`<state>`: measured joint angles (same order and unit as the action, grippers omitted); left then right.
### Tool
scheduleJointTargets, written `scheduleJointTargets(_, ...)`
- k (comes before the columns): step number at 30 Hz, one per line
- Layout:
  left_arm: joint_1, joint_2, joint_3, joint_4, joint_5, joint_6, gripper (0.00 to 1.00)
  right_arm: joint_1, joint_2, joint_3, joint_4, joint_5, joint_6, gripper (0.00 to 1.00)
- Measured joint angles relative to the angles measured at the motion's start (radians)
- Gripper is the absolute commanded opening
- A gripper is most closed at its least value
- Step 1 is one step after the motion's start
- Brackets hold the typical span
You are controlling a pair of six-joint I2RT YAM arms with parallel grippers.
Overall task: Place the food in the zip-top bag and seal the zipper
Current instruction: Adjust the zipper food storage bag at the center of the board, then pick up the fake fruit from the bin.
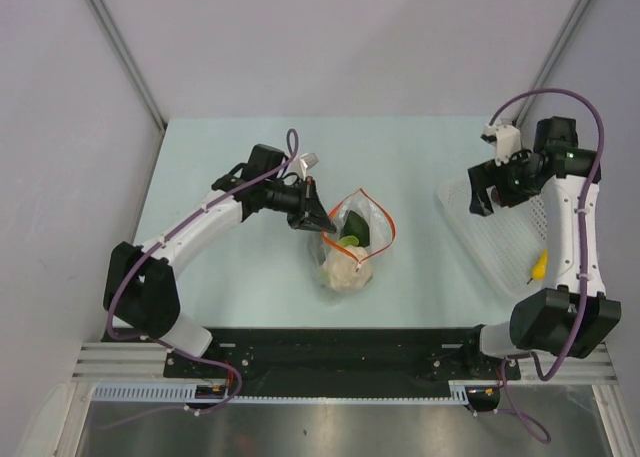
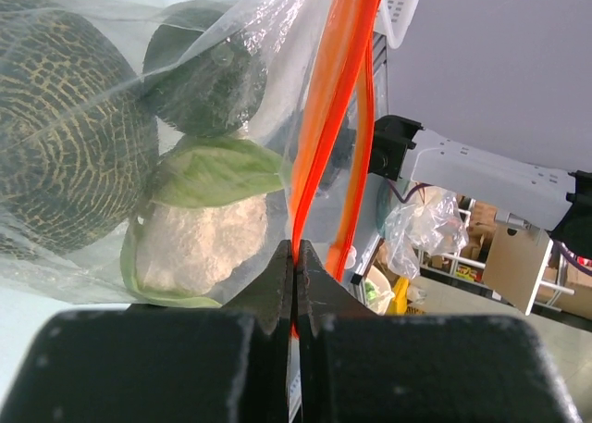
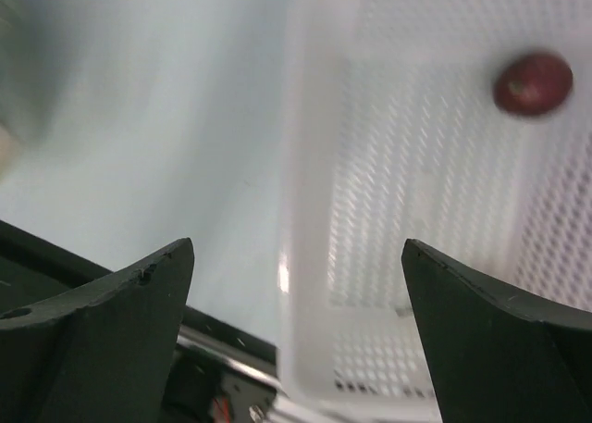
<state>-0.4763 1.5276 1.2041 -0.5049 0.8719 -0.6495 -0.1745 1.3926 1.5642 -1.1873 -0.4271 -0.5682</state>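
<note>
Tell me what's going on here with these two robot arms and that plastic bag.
The left gripper is shut on the zipper of the zip-top bag at mid-table. Inside already are dark green pieces and a pale cream one. The right gripper hangs open and empty over the white basket, where a dark red piece and a yellow piece lie, not yet bagged.
</note>
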Motion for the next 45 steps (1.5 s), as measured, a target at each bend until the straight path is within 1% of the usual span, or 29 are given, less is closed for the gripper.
scheduleJointTargets(4, 0.004, 0.0, 0.0, 0.006, 0.001, -0.005, 0.0, -0.089, 0.038, -0.063, -0.052, 0.179, -0.121, 0.99)
scheduleJointTargets(5, 0.005, 0.0, 0.0, 0.006, 0.001, -0.005, 0.0, -0.113, 0.063, -0.076, -0.059, 0.237, -0.145, 0.95)
scheduleJointTargets(10, 0.008, 0.0, 0.0, 0.006, 0.001, -0.004, 0.0, -0.191, 0.171, -0.11, -0.035, 0.432, -0.176, 0.94)
scheduleJointTargets(14, 0.01, 0.0, 0.0, 0.006, 0.001, -0.004, 0.0, -0.233, 0.229, -0.143, 0.023, 0.539, -0.176, 0.94)
scheduleJointTargets(18, 0.012, -0.004, 0.0, 0.006, 0.001, -0.003, 0.0, -0.266, 0.285, -0.16, 0.087, 0.603, -0.189, 0.94)
scheduleJointTargets(24, 0.024, -0.012, 0.0, 0.007, 0.001, -0.001, 0.0, -0.301, 0.36, -0.177, 0.172, 0.652, -0.203, 0.93)
scheduleJointTargets(35, 0.028, -0.018, -0.002, 0.006, 0.001, 0.003, 0.0, -0.3, 0.432, -0.241, 0.266, 0.667, -0.2, 0.86)
scheduleJointTargets(38, 0.028, -0.018, -0.003, 0.006, 0.001, 0.003, 0.0, -0.294, 0.436, -0.277, 0.292, 0.674, -0.198, 0.8)
scheduleJointTargets(39, 0.029, -0.018, -0.004, 0.006, 0.001, 0.003, 0.0, -0.293, 0.437, -0.288, 0.299, 0.675, -0.196, 0.74)
scheduleJointTargets(41, 0.029, -0.018, -0.004, 0.006, 0.001, 0.003, 0.0, -0.288, 0.437, -0.306, 0.308, 0.678, -0.194, 0.66)
scheduleJointTargets(42, 0.03, -0.018, -0.004, 0.006, 0.001, 0.003, 0.0, -0.285, 0.437, -0.311, 0.309, 0.678, -0.193, 0.58)
scheduleJointTargets(44, 0.031, -0.018, -0.004, 0.006, 0.001, 0.003, 0.0, -0.28, 0.437, -0.317, 0.313, 0.678, -0.193, 0.5)
scheduleJointTargets(45, 0.031, -0.018, -0.004, 0.006, 0.001, 0.003, 0.0, -0.277, 0.437, -0.319, 0.314, 0.676, -0.192, 0.4)
